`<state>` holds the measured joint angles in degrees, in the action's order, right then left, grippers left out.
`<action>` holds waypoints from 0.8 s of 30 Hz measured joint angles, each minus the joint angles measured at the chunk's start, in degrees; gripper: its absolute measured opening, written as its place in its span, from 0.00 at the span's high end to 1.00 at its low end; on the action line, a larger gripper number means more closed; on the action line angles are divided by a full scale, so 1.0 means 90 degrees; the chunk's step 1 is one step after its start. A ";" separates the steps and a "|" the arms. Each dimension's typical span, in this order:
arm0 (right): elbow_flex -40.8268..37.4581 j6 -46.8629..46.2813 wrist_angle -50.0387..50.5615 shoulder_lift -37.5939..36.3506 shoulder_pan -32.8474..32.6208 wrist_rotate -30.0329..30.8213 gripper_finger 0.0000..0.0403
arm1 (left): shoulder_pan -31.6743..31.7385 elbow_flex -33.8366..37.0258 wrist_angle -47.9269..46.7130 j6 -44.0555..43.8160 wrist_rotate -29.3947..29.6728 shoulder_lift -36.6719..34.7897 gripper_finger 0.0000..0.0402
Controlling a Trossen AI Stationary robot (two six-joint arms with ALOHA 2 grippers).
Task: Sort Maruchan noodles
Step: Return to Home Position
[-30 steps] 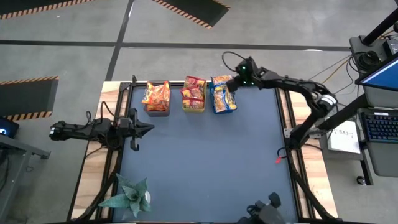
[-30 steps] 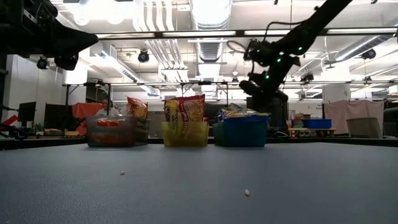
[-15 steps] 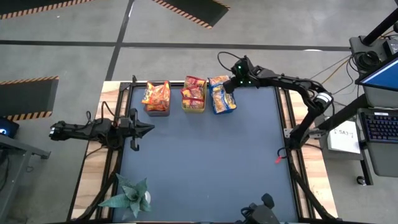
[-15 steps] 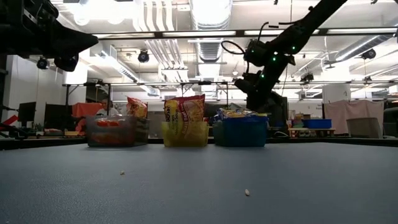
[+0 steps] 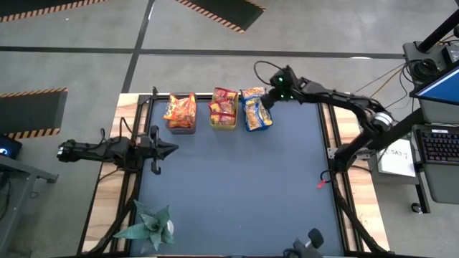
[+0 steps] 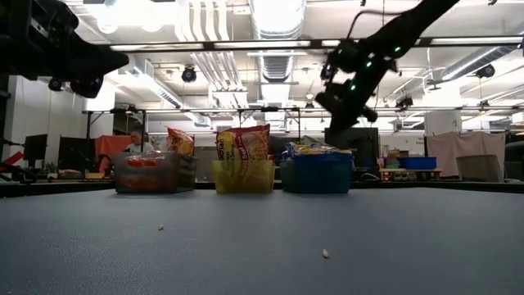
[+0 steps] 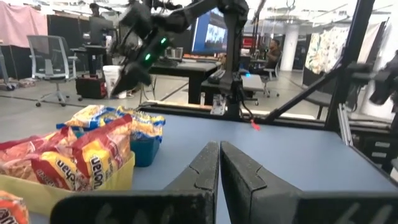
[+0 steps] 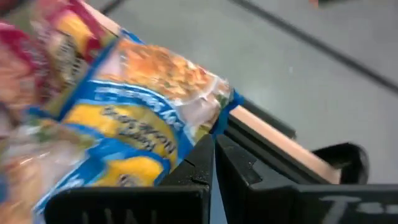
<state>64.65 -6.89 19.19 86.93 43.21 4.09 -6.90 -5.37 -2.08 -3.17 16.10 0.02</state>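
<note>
Right gripper (image 5: 270, 97) is hanging just above the far right corner of the blue bin (image 6: 318, 174), fingers pressed together with nothing between them. From my right wrist cam I get past the fingers the floor, the table edge and blue-and-yellow packs (image 8: 130, 118), sitting in that bin. Three bins stand in a row along the far edge of the table (image 5: 237, 179): grey bin (image 6: 146, 176) on the left with the orange packs (image 5: 180, 109), yellow bin (image 6: 244, 176) in the middle with the red packs (image 5: 224, 106), blue one on the right. No packs loose on the mat that I can see, just a couple of crumbs (image 6: 326, 253). Left gripper (image 5: 171, 148) is parked at the left edge, pointing right, fingers closed too and empty. Plant (image 5: 147, 223) sits in the near left corner.
</note>
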 joint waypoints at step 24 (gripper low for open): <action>-0.5332 0.1705 -0.2402 -0.7286 -0.0815 -0.2683 0.98 | -0.0001 -0.0010 -0.0169 -0.0171 -0.0013 -0.0003 1.00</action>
<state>16.66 8.45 -2.44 21.36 35.88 -20.07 -6.90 -5.45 -3.61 -4.71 15.98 -0.01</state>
